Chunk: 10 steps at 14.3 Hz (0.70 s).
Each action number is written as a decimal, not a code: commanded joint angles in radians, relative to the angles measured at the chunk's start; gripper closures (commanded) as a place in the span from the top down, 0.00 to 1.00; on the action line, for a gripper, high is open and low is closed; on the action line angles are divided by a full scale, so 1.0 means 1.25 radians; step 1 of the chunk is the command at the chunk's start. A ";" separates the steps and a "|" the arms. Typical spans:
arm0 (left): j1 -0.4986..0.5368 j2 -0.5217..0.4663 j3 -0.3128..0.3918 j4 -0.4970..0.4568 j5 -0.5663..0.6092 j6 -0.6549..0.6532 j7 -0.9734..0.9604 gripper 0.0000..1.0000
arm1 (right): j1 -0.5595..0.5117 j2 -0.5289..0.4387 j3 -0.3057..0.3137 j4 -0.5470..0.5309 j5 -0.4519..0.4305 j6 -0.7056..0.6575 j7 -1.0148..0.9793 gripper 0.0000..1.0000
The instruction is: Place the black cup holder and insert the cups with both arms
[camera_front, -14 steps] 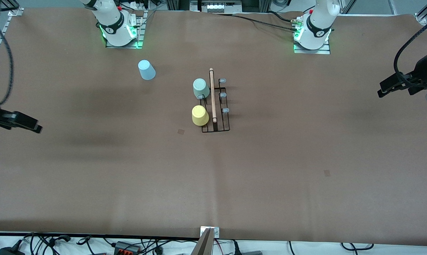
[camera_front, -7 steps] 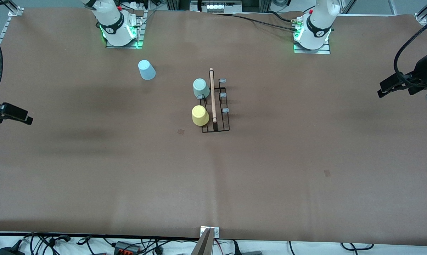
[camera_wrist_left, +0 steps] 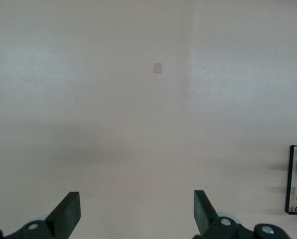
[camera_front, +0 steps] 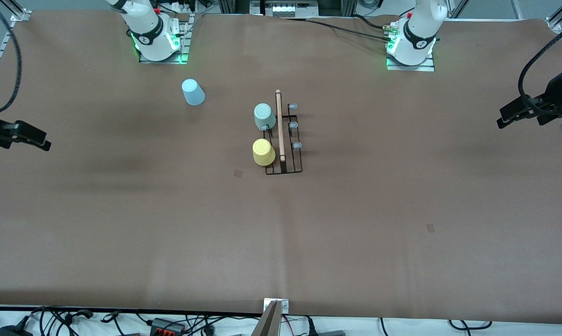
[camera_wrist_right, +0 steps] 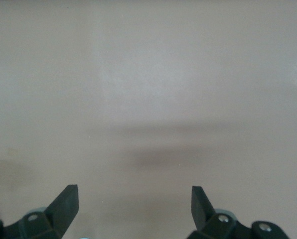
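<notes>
The yellow cup (camera_front: 263,152) and, farther back, the mint cup (camera_front: 265,116) sit on the black cup holder (camera_front: 284,140) mid-table. The blue cup (camera_front: 193,92) stands farthest, near the right arm's base. The right gripper (camera_front: 43,143) and the left gripper (camera_front: 502,121) hover over opposite table ends, fingers apart and empty.

I count three cups: one light blue cup (camera_front: 193,92), one mint green cup (camera_front: 264,116), one yellow cup (camera_front: 263,152). One black cup holder (camera_front: 286,140). Two arms, one pincer each, both empty.
</notes>
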 commanded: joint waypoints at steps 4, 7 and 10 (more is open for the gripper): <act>0.000 0.007 0.000 0.020 -0.002 -0.013 0.006 1.00 | 0.001 -0.108 0.005 -0.100 -0.012 -0.009 -0.001 1.00; 0.000 0.007 0.000 0.020 -0.002 -0.013 0.006 1.00 | -0.003 -0.110 0.000 -0.095 -0.012 -0.035 -0.004 1.00; 0.000 0.007 0.000 0.020 -0.002 -0.012 0.006 1.00 | 0.000 -0.117 0.004 -0.092 -0.012 -0.067 -0.006 1.00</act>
